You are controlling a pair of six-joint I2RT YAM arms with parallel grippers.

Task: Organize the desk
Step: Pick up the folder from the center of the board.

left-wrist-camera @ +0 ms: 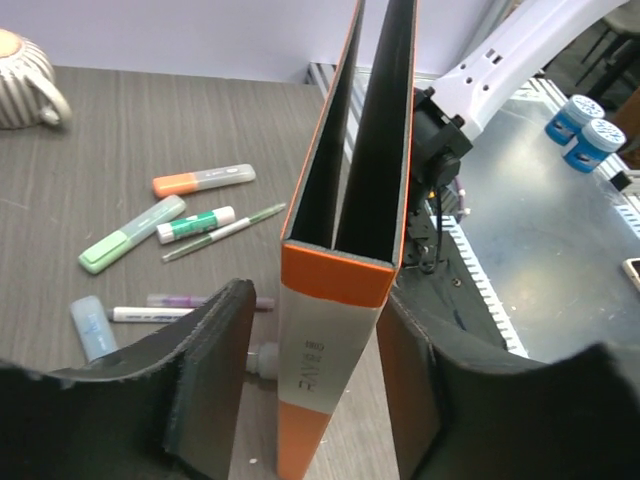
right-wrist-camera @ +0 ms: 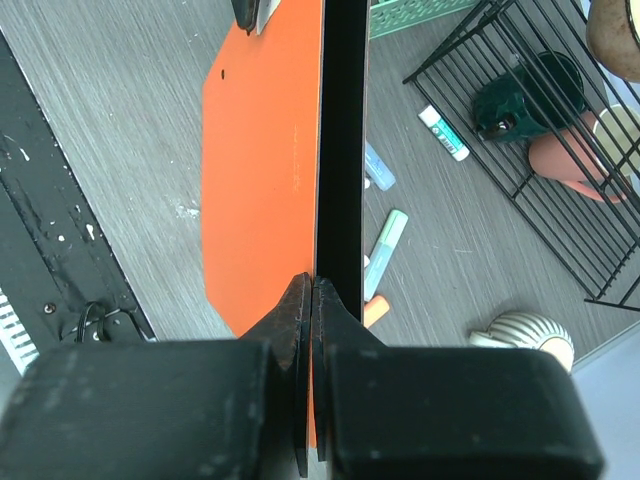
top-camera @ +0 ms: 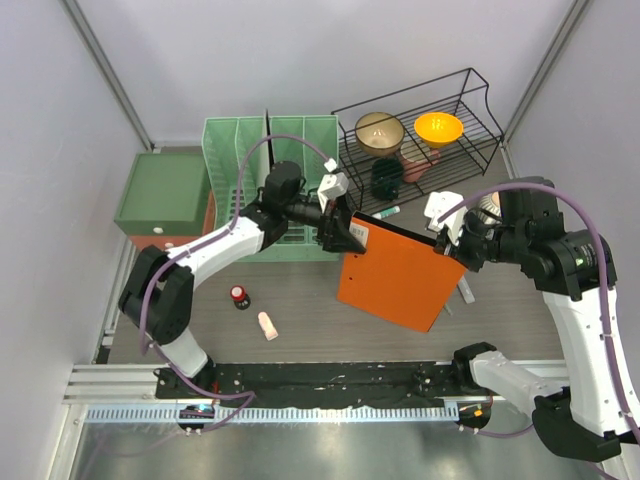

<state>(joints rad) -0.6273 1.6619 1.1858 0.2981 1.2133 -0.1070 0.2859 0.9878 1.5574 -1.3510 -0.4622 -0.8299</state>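
Observation:
An orange binder (top-camera: 395,275) with a black inside hangs tilted above the desk (top-camera: 300,310), between my two grippers. My left gripper (top-camera: 345,232) straddles its white-labelled spine (left-wrist-camera: 335,330). The right finger (left-wrist-camera: 410,380) lies against the spine, and a gap shows between the spine and the left finger (left-wrist-camera: 215,370), so the jaws stand open. My right gripper (right-wrist-camera: 313,285) is shut on the edge of the binder's cover (right-wrist-camera: 260,170) at the opposite corner (top-camera: 447,245).
A green file rack (top-camera: 270,150) and a green box (top-camera: 165,190) stand at the back left. A black wire rack (top-camera: 430,130) holds bowls and mugs. Markers (left-wrist-camera: 130,235) lie under the binder, and a striped mug (left-wrist-camera: 25,80) is to its right. A small bottle (top-camera: 239,296) sits front left.

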